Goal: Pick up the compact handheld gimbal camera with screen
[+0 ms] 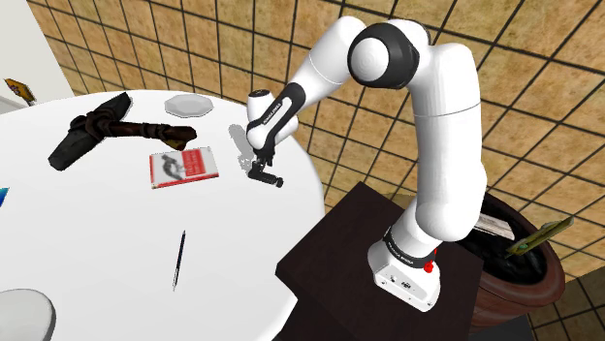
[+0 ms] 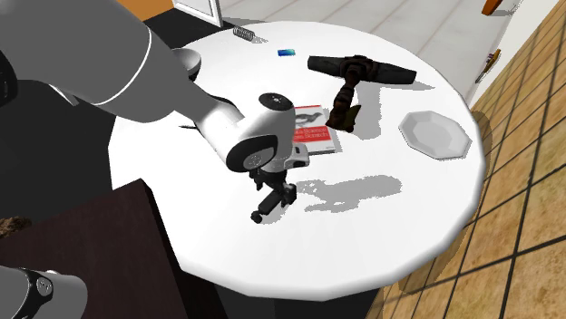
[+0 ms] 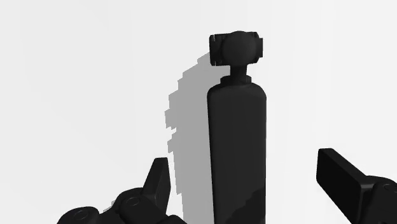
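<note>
Gimbal camera (image 3: 236, 140): all black, slim rounded body, ball head on short neck. Lies on white table (image 1: 97, 242), near its right edge in shoulder view. Sits between gripper (image 3: 243, 162) fingers, spread apart, not touching.

A round white counter (image 1: 116, 291) carries a red-and-white book (image 1: 182, 167), a thin dark pen (image 1: 179, 260) well apart from it, a pale octagonal plate (image 1: 187, 105) and a dark brown T-shaped object (image 1: 107, 126) near the plate. A brown pot (image 1: 528, 286) stands on the tiled floor (image 1: 194, 39).
</note>
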You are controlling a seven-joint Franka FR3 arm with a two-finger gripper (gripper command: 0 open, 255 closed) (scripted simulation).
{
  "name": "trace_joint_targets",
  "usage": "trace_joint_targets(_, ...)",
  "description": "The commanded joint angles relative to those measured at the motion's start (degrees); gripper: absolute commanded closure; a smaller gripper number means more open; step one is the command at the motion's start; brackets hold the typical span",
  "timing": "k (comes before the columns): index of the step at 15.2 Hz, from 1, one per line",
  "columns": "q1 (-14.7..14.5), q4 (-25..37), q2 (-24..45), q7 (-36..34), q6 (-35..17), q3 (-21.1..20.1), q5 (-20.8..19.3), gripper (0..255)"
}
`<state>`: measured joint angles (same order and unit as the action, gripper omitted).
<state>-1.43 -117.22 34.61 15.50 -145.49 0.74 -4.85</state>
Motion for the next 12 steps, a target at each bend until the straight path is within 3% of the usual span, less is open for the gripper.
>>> trace_joint_targets(1,0.0,0.5,1.5,-0.1,-1.1,0.1,-0.1,0)
trace_joint_targets(4,-0.1,0.9,2.7,-0.2,-1.8,0.1,-0.1,0)
trace_joint_targets(5,0.0,1.0,2.8,-0.1,-1.8,0.1,-0.1,255)
trace_joint_targets(12,0.0,1.1,2.8,-0.2,-1.7,0.1,-0.1,255)
